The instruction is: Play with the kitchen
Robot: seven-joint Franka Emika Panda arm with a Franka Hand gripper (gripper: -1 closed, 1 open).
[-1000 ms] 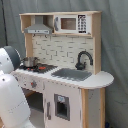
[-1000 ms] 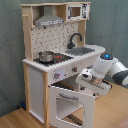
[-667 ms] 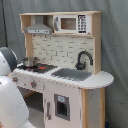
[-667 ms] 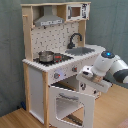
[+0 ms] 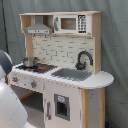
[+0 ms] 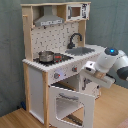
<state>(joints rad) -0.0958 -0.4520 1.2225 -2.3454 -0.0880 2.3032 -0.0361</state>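
- The gripper [image 6: 91, 70] sits at the end of the white arm [image 6: 112, 60] in the second exterior view, out in front of the counter, just above the open oven door [image 6: 70, 102]; I cannot tell how its claw is set.
- In the first exterior view only the arm's rounded white shell shows at the first exterior view's left edge, and the claw is out of sight.
- The kitchen [image 5: 60, 70] stands on the floor against a grey backdrop: a tall toy unit of white panels and light wood, with 1 hood at the top and a printed tile back wall.
- The oven door stands swung open on its side hinge, a flat white frame around a clear window; it looks light and stiff, and its free edge seems the best place to push or pull.
- The small pot [image 6: 46, 56] on the stovetop is shiny metal, likely light and slippery; its rim or handle would suit a pinch.
- The black faucet [image 5: 83, 59] curves over the grey sink [image 5: 71, 74]; it is thin, probably plastic, and best nudged gently.
- The knobs [image 6: 56, 76] under the counter are small and round, and probably turn easily.
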